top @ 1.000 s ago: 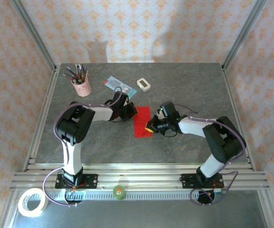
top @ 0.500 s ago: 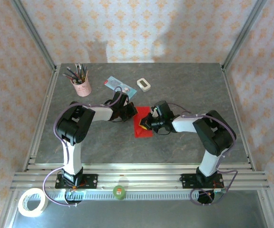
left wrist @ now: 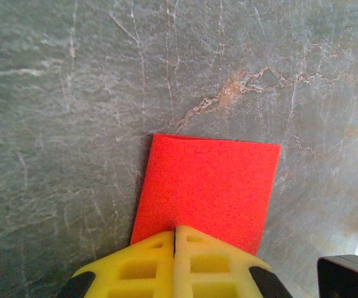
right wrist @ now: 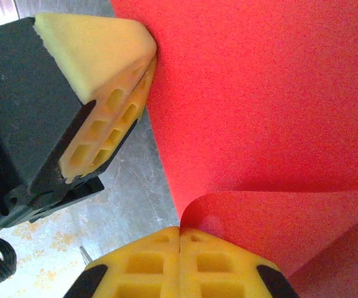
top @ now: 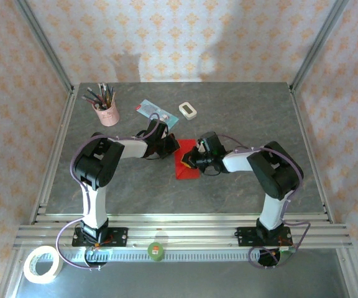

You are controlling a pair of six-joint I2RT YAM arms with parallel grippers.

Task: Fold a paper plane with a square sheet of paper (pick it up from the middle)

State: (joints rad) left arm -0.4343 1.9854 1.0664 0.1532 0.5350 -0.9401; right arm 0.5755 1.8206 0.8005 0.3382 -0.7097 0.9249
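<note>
Honestly, the grey stone table (top: 247, 112) has loads of room, and all the action is bunched up in the middle of it, at the square sheet of paper (top: 184, 171). Most of the sheet lies flat on the stone, plain red, with no plane shape to it yet.

My left gripper (left wrist: 174, 234) has its yellow pads pressed together and sits on one edge of the sheet. I can't tell if it's nipping the paper or just pinning it down. My right gripper (right wrist: 179, 239) is closed too, and it looks to have a curled-up flap (right wrist: 260, 211) of the sheet caught at its tips, bent back over the flat part.

What worries me is that the curl is soft, not a crease. If the flap goes down skewed, the fold ends up crooked and the plane comes out lopsided. If the left pads slip off that edge, the whole sheet slides across the smooth stone with the right gripper's pull. And if I pull too hard against the pinned edge, thin paper like this could tear.
</note>
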